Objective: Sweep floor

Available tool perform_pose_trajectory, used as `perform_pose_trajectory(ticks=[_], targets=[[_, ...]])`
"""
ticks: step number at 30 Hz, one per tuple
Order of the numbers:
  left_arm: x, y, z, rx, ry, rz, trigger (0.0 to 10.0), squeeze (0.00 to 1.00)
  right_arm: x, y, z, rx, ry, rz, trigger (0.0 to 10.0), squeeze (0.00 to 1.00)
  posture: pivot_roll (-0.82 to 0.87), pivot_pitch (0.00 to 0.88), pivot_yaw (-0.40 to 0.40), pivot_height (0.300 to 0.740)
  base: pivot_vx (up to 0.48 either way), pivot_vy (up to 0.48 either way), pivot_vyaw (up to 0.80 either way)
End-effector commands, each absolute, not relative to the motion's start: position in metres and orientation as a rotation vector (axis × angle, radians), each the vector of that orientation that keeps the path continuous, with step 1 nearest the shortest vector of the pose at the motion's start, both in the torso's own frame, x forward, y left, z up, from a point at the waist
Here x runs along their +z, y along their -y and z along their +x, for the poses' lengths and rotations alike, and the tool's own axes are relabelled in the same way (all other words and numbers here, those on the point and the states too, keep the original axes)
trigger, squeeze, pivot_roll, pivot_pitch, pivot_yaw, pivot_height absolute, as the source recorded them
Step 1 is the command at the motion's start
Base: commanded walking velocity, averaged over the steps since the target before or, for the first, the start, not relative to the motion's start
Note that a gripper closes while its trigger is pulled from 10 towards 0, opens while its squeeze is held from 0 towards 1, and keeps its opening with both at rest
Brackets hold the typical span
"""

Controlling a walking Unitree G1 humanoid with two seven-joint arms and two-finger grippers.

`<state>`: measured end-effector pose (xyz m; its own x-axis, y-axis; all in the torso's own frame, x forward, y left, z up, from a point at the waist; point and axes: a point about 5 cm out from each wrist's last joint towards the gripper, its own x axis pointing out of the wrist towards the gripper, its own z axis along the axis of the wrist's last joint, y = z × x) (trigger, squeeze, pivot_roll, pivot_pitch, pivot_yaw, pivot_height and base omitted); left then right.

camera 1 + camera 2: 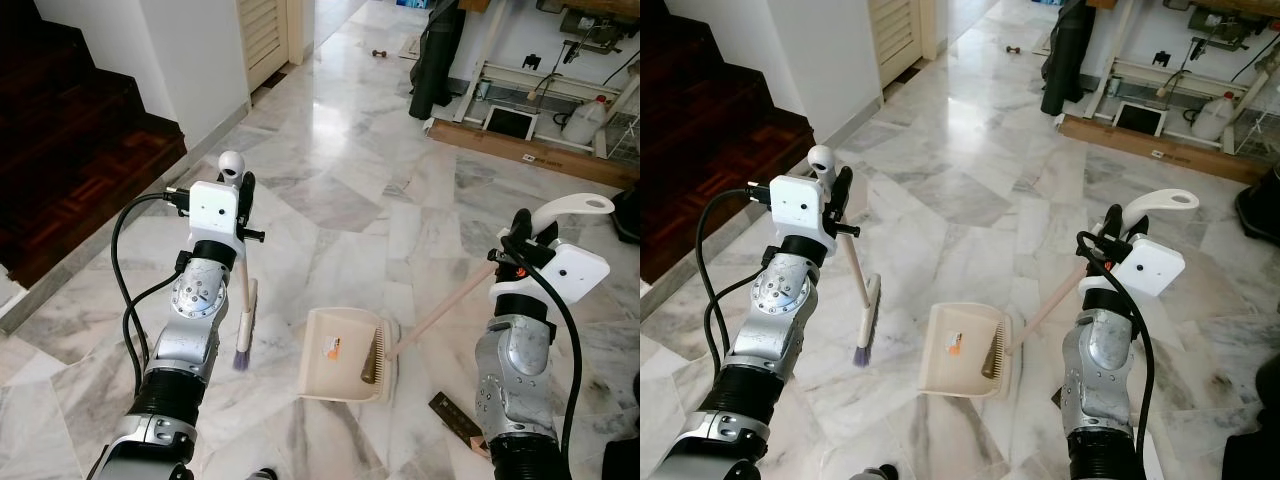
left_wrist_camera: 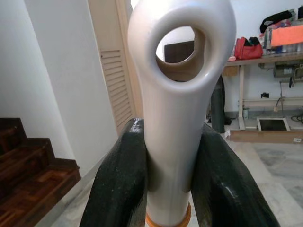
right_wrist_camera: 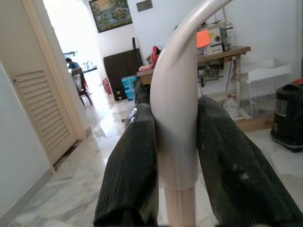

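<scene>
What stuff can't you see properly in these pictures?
1. The little orange thing lying in the dustpan is too small to name in the eye views.
2. The dark flat thing on the floor by the right arm is partly hidden behind that arm.
3. The broom bristle tips are blurred; any dust under them cannot be told.
4. The person far down the hallway in the right wrist view is too small.

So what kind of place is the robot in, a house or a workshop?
Most likely a lived-in home: a polished marble floor, a dark wooden staircase and a louvred door. A workbench with a sewing machine at the far wall suggests a hobby corner.
</scene>
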<state>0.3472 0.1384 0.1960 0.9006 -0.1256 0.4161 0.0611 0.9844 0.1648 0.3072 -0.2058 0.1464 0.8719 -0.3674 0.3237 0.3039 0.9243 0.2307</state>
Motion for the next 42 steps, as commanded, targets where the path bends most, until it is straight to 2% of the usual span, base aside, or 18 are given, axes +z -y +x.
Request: perform_pose_trajectory(ticks=[1,33,42], targets=[[0.2032,-0.1381,0.3470,-0.097,0.474,0.149,10.0,0.00,0.1629,0.2075,0.3068,-0.353,0.449,0.186,10.0,0.00,0.07,0.007,-0.019,0.740,0.000,0.480,0.80],[0.2009,-0.1392,0.3439,-0.083,0.456,0.151,10.0,0.00,0.1622,0.2063,0.3072,-0.354,0.438,0.210,10.0,0.00,0.08,0.065,-0.029,0.740,0.000,0.011,0.80],[0.2001,-0.1402,0.3427,-0.079,0.452,0.146,10.0,0.00,0.1595,0.2049,0.3076,-0.344,0.423,0.248,10.0,0.00,0.08,0.072,-0.027,0.740,0.000,0.000,0.00]])
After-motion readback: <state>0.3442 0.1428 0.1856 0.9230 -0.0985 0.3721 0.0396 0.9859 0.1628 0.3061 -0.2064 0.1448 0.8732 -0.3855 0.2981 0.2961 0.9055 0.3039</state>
